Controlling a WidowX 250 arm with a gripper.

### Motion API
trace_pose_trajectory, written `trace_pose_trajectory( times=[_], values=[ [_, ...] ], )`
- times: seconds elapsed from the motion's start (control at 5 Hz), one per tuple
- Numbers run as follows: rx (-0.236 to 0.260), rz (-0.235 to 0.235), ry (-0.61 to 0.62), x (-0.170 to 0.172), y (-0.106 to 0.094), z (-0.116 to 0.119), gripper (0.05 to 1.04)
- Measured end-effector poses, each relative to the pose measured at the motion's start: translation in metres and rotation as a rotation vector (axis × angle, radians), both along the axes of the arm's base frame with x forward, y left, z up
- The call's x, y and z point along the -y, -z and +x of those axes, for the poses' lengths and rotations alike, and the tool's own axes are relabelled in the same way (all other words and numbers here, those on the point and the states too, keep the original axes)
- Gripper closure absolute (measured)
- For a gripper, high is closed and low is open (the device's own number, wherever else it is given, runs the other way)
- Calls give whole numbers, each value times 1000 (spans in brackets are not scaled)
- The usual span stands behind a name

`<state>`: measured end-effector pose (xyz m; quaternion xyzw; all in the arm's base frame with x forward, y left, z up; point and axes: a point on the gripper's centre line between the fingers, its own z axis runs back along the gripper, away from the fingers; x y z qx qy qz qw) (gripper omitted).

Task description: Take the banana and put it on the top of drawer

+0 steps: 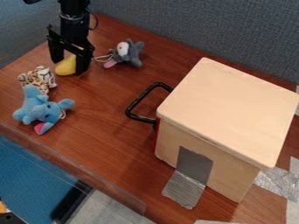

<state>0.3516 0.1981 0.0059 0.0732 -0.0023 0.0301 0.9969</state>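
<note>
The gripper [71, 65] hangs low over the upper left of the table, its two fingers spread apart and pointing down. Between and just below them lies the yellow banana [66, 67], partly hidden by the fingers; whether they touch it I cannot tell. At the right stands the drawer box, with a pale wooden top [227, 109] and a black handle [135, 104] on its left side. Nothing rests on that top.
A grey plush toy [127, 53] lies right of the gripper. Below the banana are a spotted plush [38, 79] and a blue elephant plush [39, 107]. Silver tape [186, 192] runs from the box onto the table [111, 140]. A grey-blue partition [198, 30] borders the back.
</note>
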Motion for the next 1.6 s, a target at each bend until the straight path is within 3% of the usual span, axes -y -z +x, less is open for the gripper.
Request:
trace_pose_trajectory(
  times=[0.2, 0.4, 0.6, 0.8, 1.0, 1.2, 1.4, 1.6],
  values=[
    [2, -8, -5, 0, 3, 3, 414],
    [4, -11, -7, 0, 3, 3, 520],
    [29, -27, 18, 12, -8, 3, 520],
    [152, -38, 83, 47, -64, 5, 520],
    [225, -85, 152, 88, -103, -6, 520],
    [259, -132, 252, 137, -130, -14, 520],
    [252, -173, 365, 184, -143, -22, 520],
    [185, -182, 461, 233, -141, -31, 520]
  ],
)
